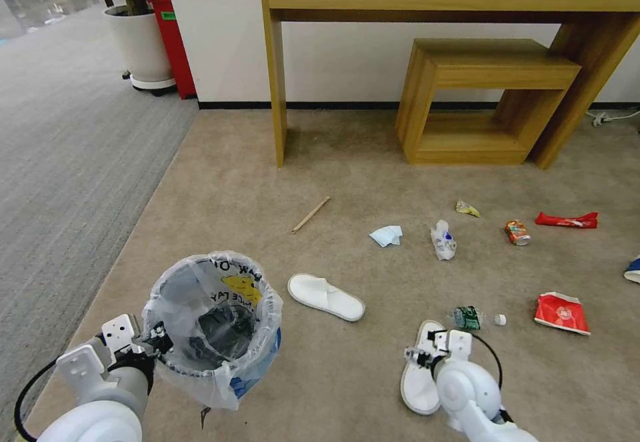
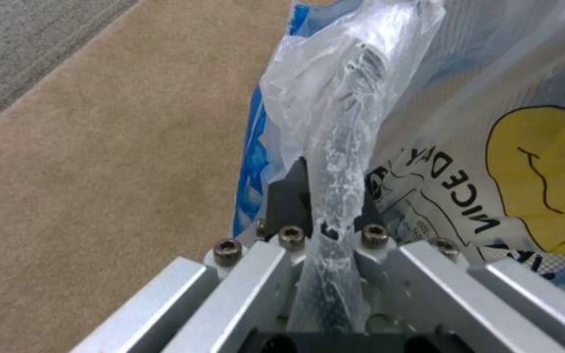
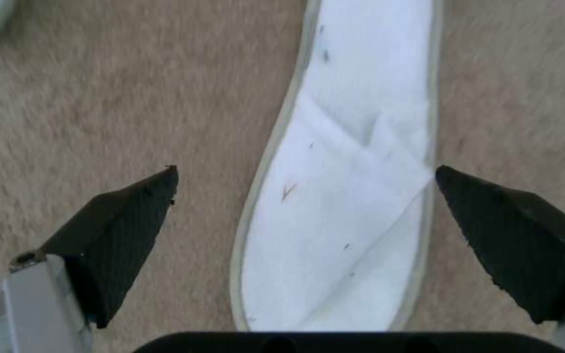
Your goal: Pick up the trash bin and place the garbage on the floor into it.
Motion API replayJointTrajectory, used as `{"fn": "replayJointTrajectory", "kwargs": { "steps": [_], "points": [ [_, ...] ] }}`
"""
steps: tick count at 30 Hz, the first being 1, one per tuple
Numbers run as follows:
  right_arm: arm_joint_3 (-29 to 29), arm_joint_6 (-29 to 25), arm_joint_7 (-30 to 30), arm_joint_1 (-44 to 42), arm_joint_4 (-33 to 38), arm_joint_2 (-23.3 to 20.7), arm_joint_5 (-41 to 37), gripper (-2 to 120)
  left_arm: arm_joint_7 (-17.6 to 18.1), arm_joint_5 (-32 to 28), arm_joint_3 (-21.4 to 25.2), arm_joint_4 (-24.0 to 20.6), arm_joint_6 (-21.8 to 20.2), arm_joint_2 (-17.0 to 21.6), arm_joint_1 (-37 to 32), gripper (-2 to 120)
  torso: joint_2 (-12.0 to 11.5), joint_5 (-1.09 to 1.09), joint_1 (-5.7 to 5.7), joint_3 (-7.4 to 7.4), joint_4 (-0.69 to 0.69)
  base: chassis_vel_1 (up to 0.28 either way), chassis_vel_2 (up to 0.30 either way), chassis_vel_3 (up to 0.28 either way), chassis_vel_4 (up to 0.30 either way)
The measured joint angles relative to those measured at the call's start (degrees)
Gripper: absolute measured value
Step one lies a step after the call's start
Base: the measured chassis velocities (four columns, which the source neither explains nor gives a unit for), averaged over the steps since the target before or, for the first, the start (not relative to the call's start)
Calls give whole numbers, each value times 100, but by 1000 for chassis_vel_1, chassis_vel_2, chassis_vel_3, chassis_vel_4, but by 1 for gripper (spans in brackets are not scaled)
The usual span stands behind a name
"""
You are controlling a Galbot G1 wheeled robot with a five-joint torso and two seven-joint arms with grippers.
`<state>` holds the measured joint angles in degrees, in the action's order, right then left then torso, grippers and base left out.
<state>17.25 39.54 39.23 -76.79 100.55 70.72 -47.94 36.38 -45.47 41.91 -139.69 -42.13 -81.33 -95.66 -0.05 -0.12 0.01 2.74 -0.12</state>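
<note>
Trash bin (image 1: pixel 212 329): bag-lined, at the carpet's near left, its rim clenched by the left gripper (image 1: pixel 157 337). Slipper (image 3: pixel 348 196): flat on the floor (image 1: pixel 267 182), beneath the right gripper (image 3: pixel 305 196), jaws spread wide. Second slipper (image 1: pixel 326 296) lies just beside the bin.

Head view: high, angled forward and down over the floor (image 1: pixel 267 182), taking in both arms; left wrist view: close against the trash bin (image 2: pixel 426 122) rim; right wrist view: straight down, near above a white slipper (image 3: pixel 354 162), both also visible from the head.
</note>
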Motion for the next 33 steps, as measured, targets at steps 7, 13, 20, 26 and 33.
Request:
{"fn": "replayJointTrajectory", "kwargs": {
  "steps": [7, 13, 20, 26, 33],
  "points": [
    [-17, -121, -65, -19, -206, 71, 214, 100, -42, -14, 44, -3, 0, 22, -34, 0, 0, 0, 0, 0, 0, 0, 0, 0, 0],
    [104, -181, -154, -109, -239, 22, 279, 100, -49, -15, 18, 1, 0, 20, -10, 0, 0, 0, 0, -1, 0, 0, 0, 0, 0],
    [238, -440, -556, -85, -697, 73, 137, 85, -67, -15, -30, 20, 0, 5, -2, 0, 0, 1, 0, -1, -1, 0, 0, 0, 0],
    [256, -549, -730, 90, -995, 189, 119, 67, -84, -19, 16, 7, 2, 39, -53, 0, 0, 1, 0, -1, 0, 0, 0, 0, 0],
    [284, -563, -811, 176, -1137, 245, 274, 43, -93, -19, 29, -5, 9, 61, -75, 0, 0, 0, 0, -1, 0, 0, 0, 0, 0]
  ]
}}
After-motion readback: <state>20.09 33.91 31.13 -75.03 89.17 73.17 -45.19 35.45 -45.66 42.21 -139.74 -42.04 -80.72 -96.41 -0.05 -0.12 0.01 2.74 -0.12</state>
